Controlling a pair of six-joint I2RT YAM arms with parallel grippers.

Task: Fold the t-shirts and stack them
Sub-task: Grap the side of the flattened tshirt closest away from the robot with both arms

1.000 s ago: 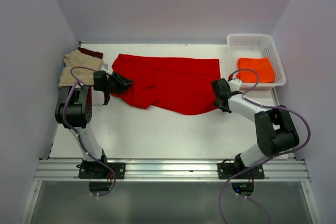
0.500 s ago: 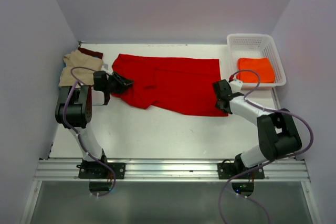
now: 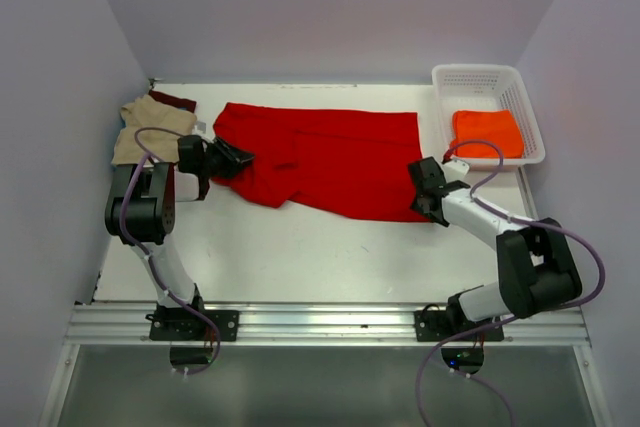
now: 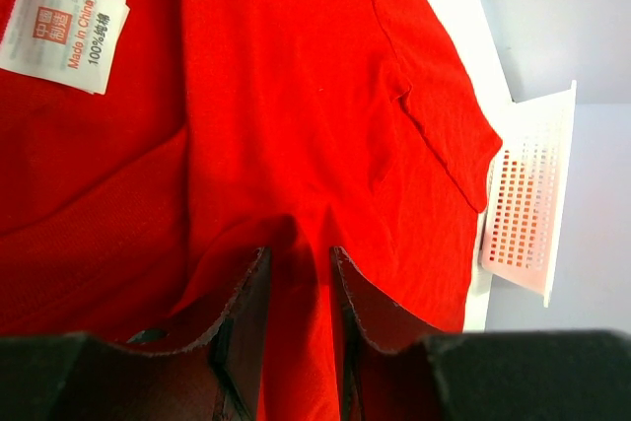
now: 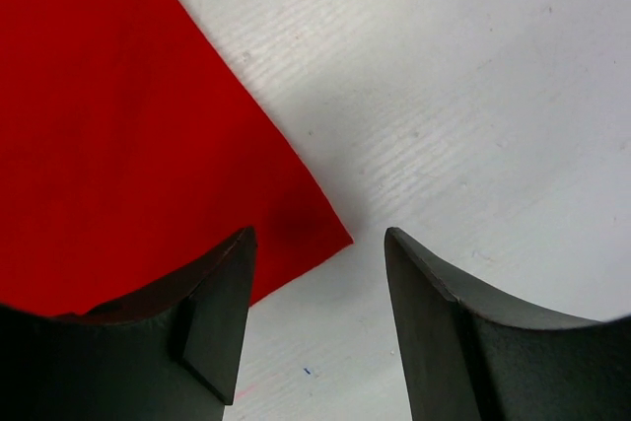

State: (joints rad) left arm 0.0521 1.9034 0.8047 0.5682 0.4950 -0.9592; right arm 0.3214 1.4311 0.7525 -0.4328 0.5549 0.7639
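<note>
The bright red t-shirt (image 3: 330, 157) lies spread across the back of the table, with its white neck label (image 4: 64, 32) in the left wrist view. My left gripper (image 3: 238, 157) is at its left end, part open over a raised ridge of red cloth (image 4: 299, 253). My right gripper (image 3: 424, 203) is open, low over the shirt's near right corner (image 5: 315, 229), which lies between the jaws. A tan t-shirt (image 3: 145, 127) lies at the back left with a dark maroon one (image 3: 175, 100) behind it. An orange t-shirt (image 3: 487, 133) lies folded in the basket.
A white plastic basket (image 3: 480, 75) stands at the back right; it also shows in the left wrist view (image 4: 527, 194). White walls close in the table on the left, back and right. A metal rail (image 3: 320, 325) runs along the near edge.
My right gripper has moved nearer along the shirt's right edge to its near right corner. The left gripper has not moved, but the shirt's near right corner has moved nearer and to the right.
</note>
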